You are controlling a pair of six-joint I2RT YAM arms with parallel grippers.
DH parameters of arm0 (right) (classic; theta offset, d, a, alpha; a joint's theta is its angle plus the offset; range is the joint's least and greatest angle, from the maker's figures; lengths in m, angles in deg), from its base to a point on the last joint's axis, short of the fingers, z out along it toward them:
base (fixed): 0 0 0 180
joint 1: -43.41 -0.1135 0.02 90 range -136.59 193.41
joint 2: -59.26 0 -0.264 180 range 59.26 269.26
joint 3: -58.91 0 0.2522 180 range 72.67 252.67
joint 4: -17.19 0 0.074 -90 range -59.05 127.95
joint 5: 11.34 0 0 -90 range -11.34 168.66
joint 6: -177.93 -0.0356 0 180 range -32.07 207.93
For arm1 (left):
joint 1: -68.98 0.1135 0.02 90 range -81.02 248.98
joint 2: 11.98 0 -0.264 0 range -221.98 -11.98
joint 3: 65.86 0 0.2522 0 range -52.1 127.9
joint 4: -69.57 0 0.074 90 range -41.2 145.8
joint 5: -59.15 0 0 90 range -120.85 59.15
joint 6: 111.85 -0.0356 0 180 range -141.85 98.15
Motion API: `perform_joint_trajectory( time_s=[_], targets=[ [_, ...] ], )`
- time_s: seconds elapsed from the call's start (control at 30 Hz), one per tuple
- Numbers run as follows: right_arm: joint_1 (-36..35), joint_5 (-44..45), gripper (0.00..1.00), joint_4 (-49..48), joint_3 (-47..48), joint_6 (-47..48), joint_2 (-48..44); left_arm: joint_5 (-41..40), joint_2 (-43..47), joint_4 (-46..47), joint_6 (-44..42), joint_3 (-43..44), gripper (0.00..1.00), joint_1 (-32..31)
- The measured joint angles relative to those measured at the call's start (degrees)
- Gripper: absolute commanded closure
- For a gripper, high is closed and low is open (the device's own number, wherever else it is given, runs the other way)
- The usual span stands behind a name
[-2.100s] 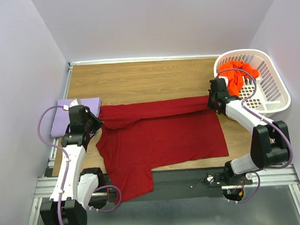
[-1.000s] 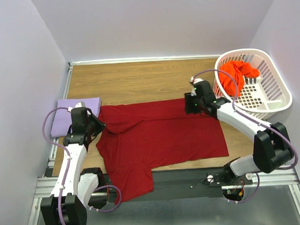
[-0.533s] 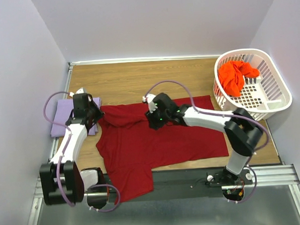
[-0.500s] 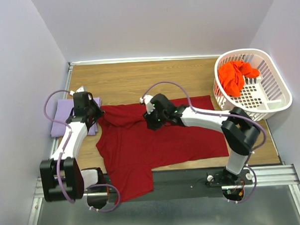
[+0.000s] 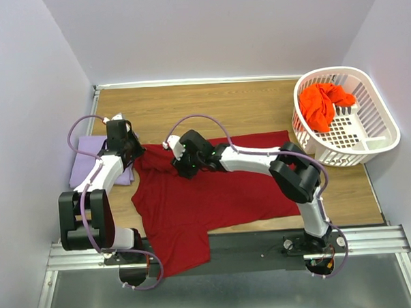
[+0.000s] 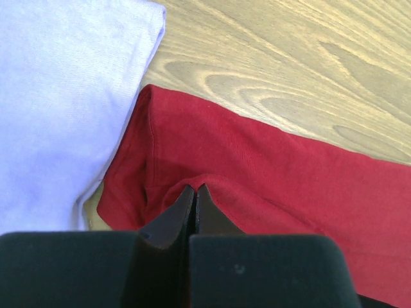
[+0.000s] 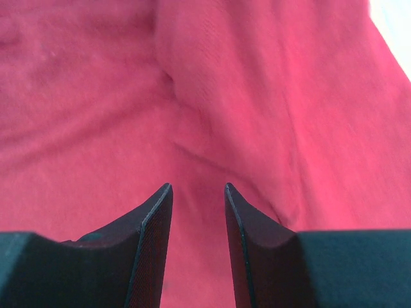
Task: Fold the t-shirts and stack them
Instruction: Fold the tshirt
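crimson shirt point(image 5: 221, 194) spread across the bench point(image 5: 190, 107), far edge folded over, left corner up against the folded lavender shirt point(image 6: 58, 96). soft, limp, light stuff by the looks; probably best pinched at fold corners and kept taut. left hand point(image 6: 194, 190) clamped on the left fold; right hand point(image 7: 198, 189) low over mid-cloth, jaws apart. orange shirt point(image 5: 323, 104) bundled in the basket point(image 5: 378, 122).

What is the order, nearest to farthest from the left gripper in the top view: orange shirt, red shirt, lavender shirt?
1. Red shirt: pinched in the left gripper itself.
2. Lavender shirt: just beside the gripper, on the left.
3. Orange shirt: in the basket, far right.
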Motion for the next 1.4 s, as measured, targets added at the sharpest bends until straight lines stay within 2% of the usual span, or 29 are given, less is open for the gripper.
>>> perform_joint_trajectory(
  time_s=[0.23,0.57,0.73,0.77,0.87,0.9,0.97,1.4],
  targets=[
    [-2.0,-0.7,0.55,-0.5,5.2,1.6,5.8,0.0,-1.0,0.8,-0.7,0.0,0.96,-0.1],
    [-2.3,-0.7,0.57,-0.7,8.0,2.1,9.1,0.0,-1.1,0.9,-0.9,0.0,0.96,-0.4],
    [-2.3,0.0,0.7,-1.0,8.7,2.0,9.8,0.0,-1.1,1.0,-0.9,0.0,0.97,-0.5],
    [-2.3,0.1,0.76,-1.3,8.7,2.0,9.9,0.0,-1.0,1.1,-0.9,0.0,0.97,-0.5],
    [-2.3,0.9,0.85,-1.9,8.7,1.8,10.1,0.0,-1.0,1.2,-0.9,0.0,0.97,-0.5],
    [-2.3,1.1,0.92,-2.1,8.7,1.8,10.2,0.0,-1.0,1.2,-0.9,0.0,0.97,-0.6],
    [-2.3,1.4,0.99,-2.3,8.7,1.4,10.2,0.0,-1.1,1.2,-0.9,0.0,0.97,-0.7],
    [-2.3,1.7,0.99,-2.8,5.6,0.5,7.7,-0.5,0.9,0.0,-0.9,-0.1,0.97,-0.9]
  ],
)
